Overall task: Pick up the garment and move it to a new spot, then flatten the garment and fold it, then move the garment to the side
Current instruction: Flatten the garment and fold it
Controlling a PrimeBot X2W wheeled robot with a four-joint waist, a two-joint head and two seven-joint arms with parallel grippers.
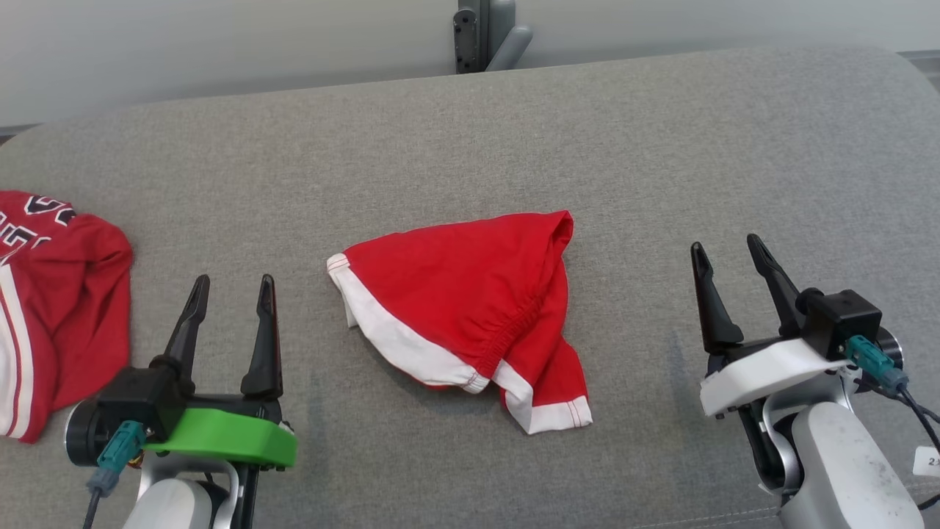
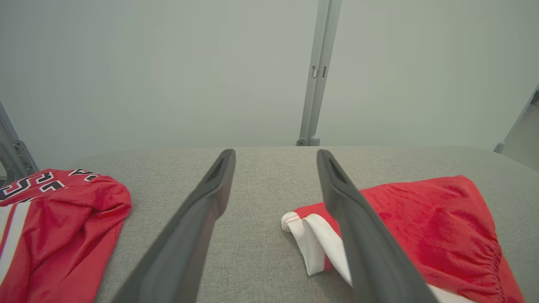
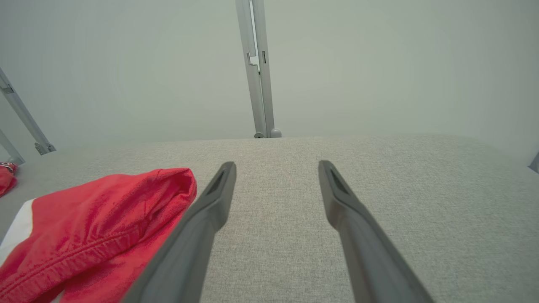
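Red garment (image 1: 470, 308) with white trim, crumpled, possibly shorts, lies mid-way on grey padded surface (image 1: 514, 132), between the grippers. Left gripper (image 1: 234, 281) and right gripper (image 1: 725, 244) both spread wide, empty, clear of it. Second red jersey (image 1: 51, 308) far left.

so it's a grey fabric-covered table (image 1: 661, 147) with rounded corners, plain pale wall (image 1: 220, 44) behind, grey metal post (image 1: 481, 33) at the far edge

Bare grey surface (image 1: 661, 147) rings the shorts (image 1: 455, 294); a jersey (image 1: 66, 308) crowds its left edge.
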